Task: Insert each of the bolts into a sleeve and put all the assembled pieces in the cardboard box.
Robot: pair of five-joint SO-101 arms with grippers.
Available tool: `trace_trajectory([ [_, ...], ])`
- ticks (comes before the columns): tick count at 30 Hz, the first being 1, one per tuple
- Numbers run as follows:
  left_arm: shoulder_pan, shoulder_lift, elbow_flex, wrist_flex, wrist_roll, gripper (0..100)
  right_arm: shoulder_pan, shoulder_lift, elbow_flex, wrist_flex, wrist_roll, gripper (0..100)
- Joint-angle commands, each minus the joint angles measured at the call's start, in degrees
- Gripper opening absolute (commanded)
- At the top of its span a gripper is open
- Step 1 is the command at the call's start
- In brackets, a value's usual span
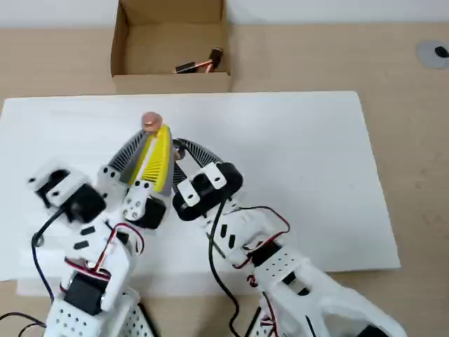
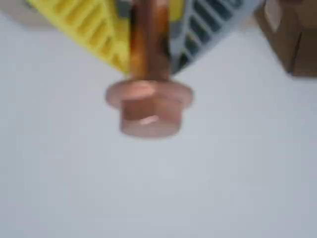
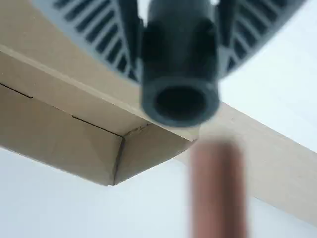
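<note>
My left gripper (image 1: pixel 151 132), with one yellow and one grey finger, is shut on a copper bolt (image 1: pixel 151 121) whose flanged head (image 2: pixel 148 106) sticks out past the fingertips above the white sheet. Just beside it, my right gripper (image 1: pixel 179 150) is shut on a dark hollow sleeve (image 3: pixel 179 99); the open bore faces the camera. The bolt's shank (image 3: pixel 218 191) shows close to the sleeve in the right wrist view, outside the bore. The cardboard box (image 1: pixel 123 42) stands at the table's far edge with two assembled pieces (image 1: pixel 200 65) lying inside.
A white sheet (image 1: pixel 295 161) covers the wooden table (image 1: pixel 414 140). A grey disc (image 1: pixel 435 53) sits at the far right. Both arm bases and their cables crowd the near edge. The box's flap (image 3: pixel 74 134) is close behind the sleeve.
</note>
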State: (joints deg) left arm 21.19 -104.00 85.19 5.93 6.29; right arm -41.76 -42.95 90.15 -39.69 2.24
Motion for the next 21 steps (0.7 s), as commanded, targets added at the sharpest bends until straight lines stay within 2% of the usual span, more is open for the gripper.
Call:
trace_trajectory([
  [1, -0.7, -0.48, -1.67, -3.08, -0.44, 1, 0.75, -1.98, -0.92, -1.67, -0.44, 0.9],
  [17, -1.14, -0.48, 3.34, -3.08, -3.08, 1, 0.75, -1.98, -0.92, -1.67, -0.44, 0.9],
  [21, -1.14, -0.48, 6.33, -7.91, -4.92, 1, 0.75, -1.98, -0.92, -1.67, -0.44, 0.9],
])
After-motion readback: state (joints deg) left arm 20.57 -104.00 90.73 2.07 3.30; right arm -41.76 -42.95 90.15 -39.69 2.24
